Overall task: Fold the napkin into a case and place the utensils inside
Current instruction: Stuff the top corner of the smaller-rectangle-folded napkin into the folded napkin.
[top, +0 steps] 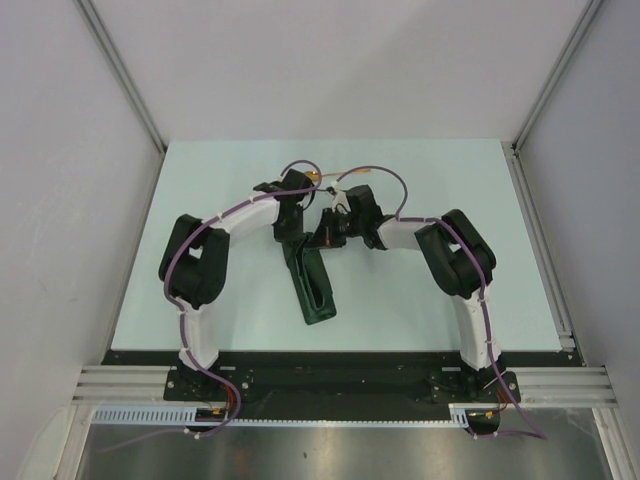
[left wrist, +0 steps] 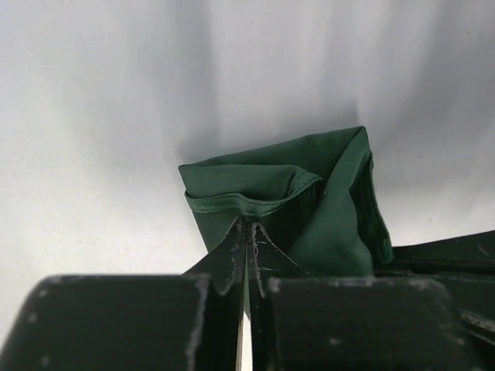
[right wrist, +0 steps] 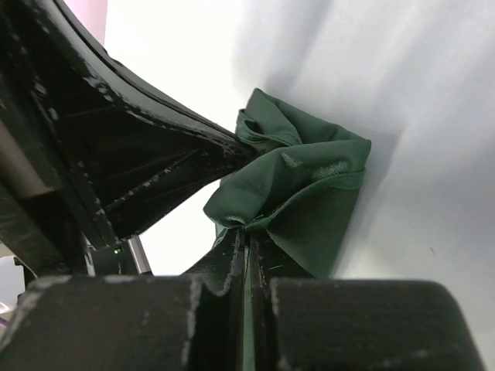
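Note:
The dark green napkin point(top: 313, 285) lies folded as a narrow, long strip in the middle of the table, its far end lifted between my two grippers. My left gripper point(top: 293, 235) is shut on a hemmed edge of the cloth point(left wrist: 255, 197) at the strip's far left. My right gripper point(top: 330, 235) is shut on a bunched corner of the cloth point(right wrist: 309, 185) right beside it. The left gripper's black fingers point(right wrist: 162, 147) show close by in the right wrist view. A small gold glint point(top: 316, 178) shows behind the left wrist; I cannot tell whether it is a spoon. The black spoon is not visible.
The pale table point(top: 210, 190) is bounded by grey walls left, right and behind. A metal rail point(top: 540, 230) runs along the right edge. Purple cables point(top: 300, 170) loop over both wrists. The arm bases stand at the near edge.

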